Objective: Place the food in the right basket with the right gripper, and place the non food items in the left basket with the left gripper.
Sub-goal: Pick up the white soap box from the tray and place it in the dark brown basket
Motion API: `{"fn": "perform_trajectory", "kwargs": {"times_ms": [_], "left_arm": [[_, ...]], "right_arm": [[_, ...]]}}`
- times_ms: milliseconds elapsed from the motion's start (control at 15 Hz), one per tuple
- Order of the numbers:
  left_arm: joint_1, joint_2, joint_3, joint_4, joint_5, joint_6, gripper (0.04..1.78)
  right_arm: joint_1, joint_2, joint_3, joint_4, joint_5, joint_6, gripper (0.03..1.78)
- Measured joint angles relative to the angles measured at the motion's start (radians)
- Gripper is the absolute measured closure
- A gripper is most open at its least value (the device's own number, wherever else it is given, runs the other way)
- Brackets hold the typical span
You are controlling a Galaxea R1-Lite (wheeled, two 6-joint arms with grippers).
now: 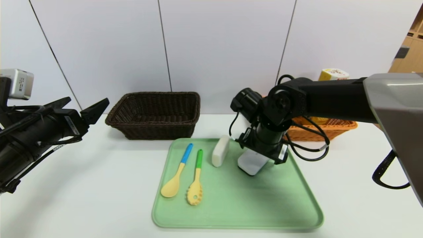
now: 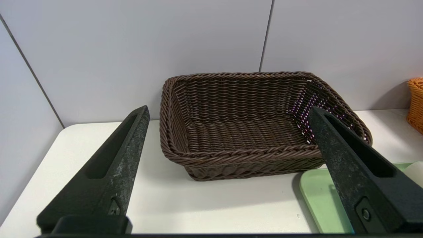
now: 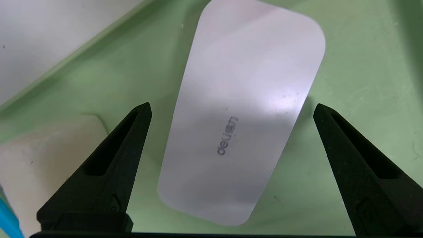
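Right tool [image 3: 231, 109] hangs over flat white box [image 3: 241, 109] on green tray [image 1: 238, 205], fingers apart, nothing gripped. Left tool [image 2: 228, 112] fingers apart, facing dark basket [image 2: 251, 132].

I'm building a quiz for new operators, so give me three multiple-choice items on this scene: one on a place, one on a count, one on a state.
1. The right claw hangs over:
A. the flat white box
B. the dark brown basket
C. bare table

2. Spoons on the green tray:
A. one
B. two
C. four

3. The left claw is:
A. shut on a spoon
B. shut, empty
C. open, empty

Key:
1 A, the box lies between its open fingers in the right wrist view.
2 B, the blue-handled spoon and the green-handled spoon.
3 C, fingers spread apart, facing the basket.
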Motion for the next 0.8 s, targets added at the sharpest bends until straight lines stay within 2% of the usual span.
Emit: {"fn": "perform_trajectory", "kwargs": {"times_ms": [333,400,533,667,800], "left_arm": [[0.0,0.0,0.004,0.0,0.0,-0.003,0.13],[0.001,0.0,0.004,0.0,0.0,-0.003,0.13],[0.002,0.0,0.003,0.0,0.001,-0.003,0.13],[0.002,0.0,0.001,0.0,0.001,-0.005,0.13],[0.001,0.001,0.0,0.0,0.001,-0.005,0.13]], "right_arm": [[-0.005,0.014,0.016,-0.045,-0.016,-0.001,0.11],[-0.005,0.014,0.026,-0.063,-0.026,-0.001,0.17],[-0.007,0.014,0.041,-0.066,-0.028,-0.001,0.5],[-0.011,0.012,0.055,-0.067,-0.028,0.0,0.76],[-0.015,0.007,0.06,-0.067,-0.027,-0.002,0.8]]}}
